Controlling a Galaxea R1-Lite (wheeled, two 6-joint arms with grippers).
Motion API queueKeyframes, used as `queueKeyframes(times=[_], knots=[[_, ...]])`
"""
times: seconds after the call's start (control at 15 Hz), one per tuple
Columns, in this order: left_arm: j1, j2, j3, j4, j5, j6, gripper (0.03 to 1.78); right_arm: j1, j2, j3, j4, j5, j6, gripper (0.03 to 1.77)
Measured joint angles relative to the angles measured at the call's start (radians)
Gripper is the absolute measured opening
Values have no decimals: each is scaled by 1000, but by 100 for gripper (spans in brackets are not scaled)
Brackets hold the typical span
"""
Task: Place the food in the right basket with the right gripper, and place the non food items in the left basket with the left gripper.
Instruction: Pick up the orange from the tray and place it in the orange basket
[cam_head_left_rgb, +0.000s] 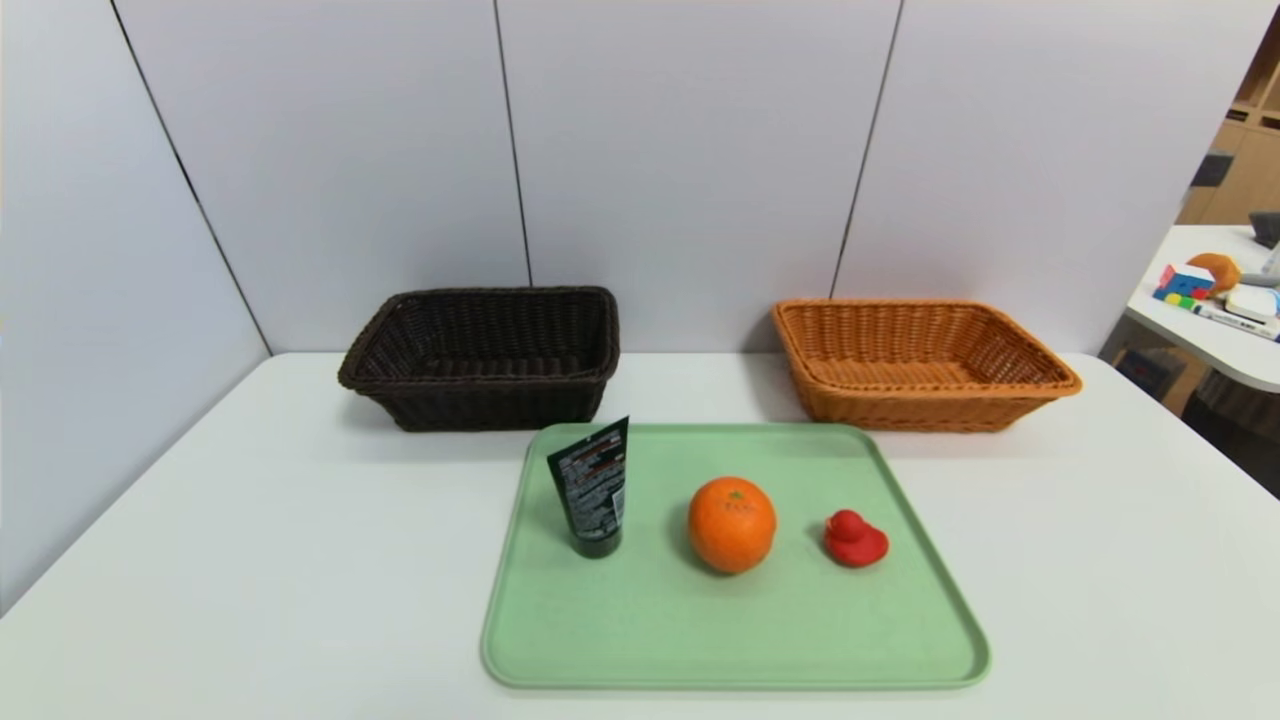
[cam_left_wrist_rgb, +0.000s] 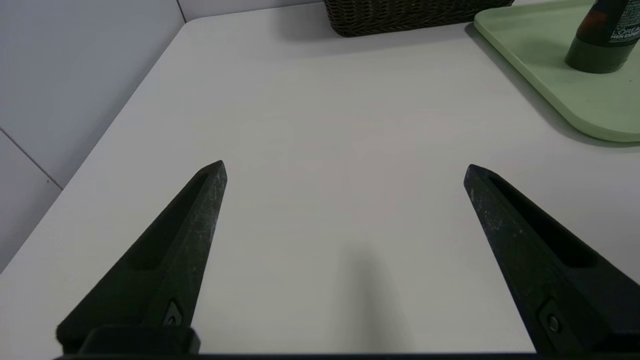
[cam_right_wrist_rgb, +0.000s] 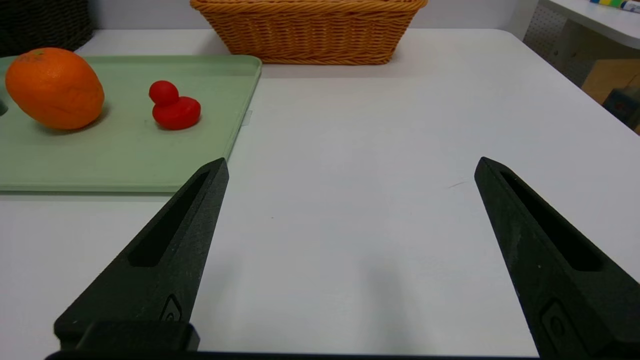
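Both grippers parked above bare table, left gripper (cam_left_wrist_rgb: 345, 167) and right gripper (cam_right_wrist_rgb: 350, 165) spread wide, nothing held. Green tray (cam_head_left_rgb: 700, 640) carries black tube (cam_head_left_rgb: 592, 490) upright, orange (cam_head_left_rgb: 732, 524), red duck (cam_head_left_rgb: 855, 539). Dark basket (cam_head_left_rgb: 480, 355) and orange basket (cam_head_left_rgb: 920, 362) sit behind the tray.

The table (cam_head_left_rgb: 200, 560) is smooth, matt white laminate. The tray (cam_head_left_rgb: 700, 640) looks like matt pale-green plastic with a faint grain. Both baskets are woven wicker: the left basket (cam_head_left_rgb: 485, 355) dark brown, the right basket (cam_head_left_rgb: 915, 362) tan with a slight sheen. The orange (cam_head_left_rgb: 732, 524) has dimpled, softly glossy skin. The tube (cam_head_left_rgb: 592, 490) is glossy black plastic. The red duck (cam_head_left_rgb: 854, 539) looks like smooth rubber. The left gripper (cam_left_wrist_rgb: 345, 170) and right gripper (cam_right_wrist_rgb: 350, 167) have rough, matt black plastic fingers.
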Motion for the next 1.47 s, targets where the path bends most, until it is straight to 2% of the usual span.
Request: queueKeyframes(times=[0.07, 0.2, 0.33, 0.53, 0.87, 1.0, 1.13, 1.2, 1.33, 1.47], knots=[[0, 0, 0, -1, 2, -11, 169, 0, 0, 0, -6, 1, -3, 170], [0, 1, -36, 11, -2, 43, 169, 0, 2, -50, -2, 20, -5, 170], [0, 16, -136, 57, -14, 85, 169, -1, 34, -176, 56, 61, -6, 170], [2, 115, -304, 91, -43, 97, 169, -8, 174, -375, 132, 150, -16, 170], [18, 506, -561, 6, -45, 99, 169, -9, 540, -631, 53, 297, -52, 170], [20, 683, -666, -40, -30, 102, 169, 17, 701, -728, 14, 351, -60, 170], [14, 853, -743, -89, -13, 103, 169, 83, 848, -805, -6, 372, -63, 170], [-2, 930, -766, -120, 1, 102, 169, 142, 918, -836, -11, 371, -64, 170], [-77, 1042, -777, -175, 50, 91, 169, 270, 1024, -865, -23, 341, -60, 170], [-167, 1115, -752, -212, 101, 80, 169, 407, 1118, -857, -64, 290, -46, 170]])
